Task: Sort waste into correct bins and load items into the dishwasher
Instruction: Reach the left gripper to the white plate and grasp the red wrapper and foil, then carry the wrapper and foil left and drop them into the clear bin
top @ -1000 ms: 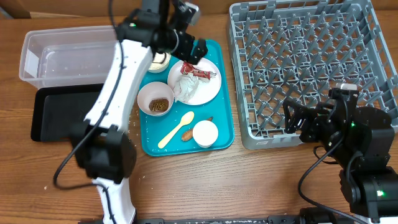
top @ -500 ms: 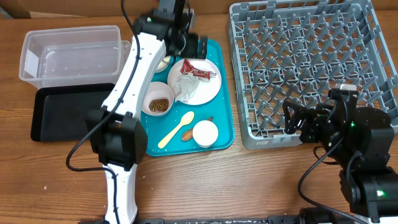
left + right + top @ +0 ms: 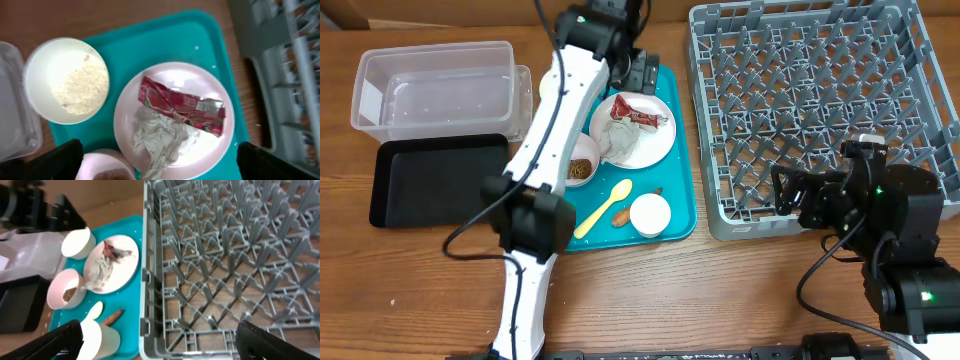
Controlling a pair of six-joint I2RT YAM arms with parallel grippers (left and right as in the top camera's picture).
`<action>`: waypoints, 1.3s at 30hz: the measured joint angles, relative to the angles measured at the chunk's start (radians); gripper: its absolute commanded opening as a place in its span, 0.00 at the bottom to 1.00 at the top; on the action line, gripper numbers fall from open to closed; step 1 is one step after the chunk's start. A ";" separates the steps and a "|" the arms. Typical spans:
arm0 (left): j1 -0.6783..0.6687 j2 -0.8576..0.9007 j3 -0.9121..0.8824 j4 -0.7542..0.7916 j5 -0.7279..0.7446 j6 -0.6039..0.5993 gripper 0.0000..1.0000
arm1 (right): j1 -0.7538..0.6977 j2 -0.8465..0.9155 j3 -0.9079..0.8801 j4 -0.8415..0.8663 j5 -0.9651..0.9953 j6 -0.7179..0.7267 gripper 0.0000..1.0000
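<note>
The white-pinkish plate (image 3: 655, 140) on the teal tray holds the red wrapper (image 3: 638, 113) and crumpled white paper (image 3: 620, 142). My left gripper (image 3: 638, 70) hangs open and empty above the plate (image 3: 200, 82), with the wrapper (image 3: 182, 105) and paper (image 3: 160, 137) in its view. The rice bowl (image 3: 50, 65) lies to the left and is hidden under the arm in the overhead view. The bowl of brown lumps (image 3: 582, 168), the yellow spoon (image 3: 603, 208), the carrot-like stick (image 3: 623, 214) and the cup (image 3: 650, 213) sit nearer the front. My right gripper (image 3: 790, 195) is open over the front edge of the grey dish rack (image 3: 820, 100).
The clear tub (image 3: 435, 85) and the black tray (image 3: 440, 180) stand left of the teal tray (image 3: 680, 215). My left arm stretches across the tray's left side. The rack's near left corner (image 3: 150, 330) stands close beside the cup (image 3: 102, 337).
My left arm has swung right and its gripper has turned almost in place; the arm now covers the rice bowl in the overhead view. The right arm barely moved.
</note>
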 measured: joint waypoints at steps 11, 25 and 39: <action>-0.040 0.250 0.000 -0.070 0.007 0.000 1.00 | 0.000 0.046 0.000 -0.053 0.000 0.000 1.00; -0.045 0.317 0.000 -0.012 0.013 -0.003 0.24 | 0.000 0.119 0.000 -0.055 0.000 0.000 1.00; -0.043 0.321 0.143 -0.131 0.013 0.000 0.04 | 0.000 0.147 0.000 -0.056 -0.027 0.001 1.00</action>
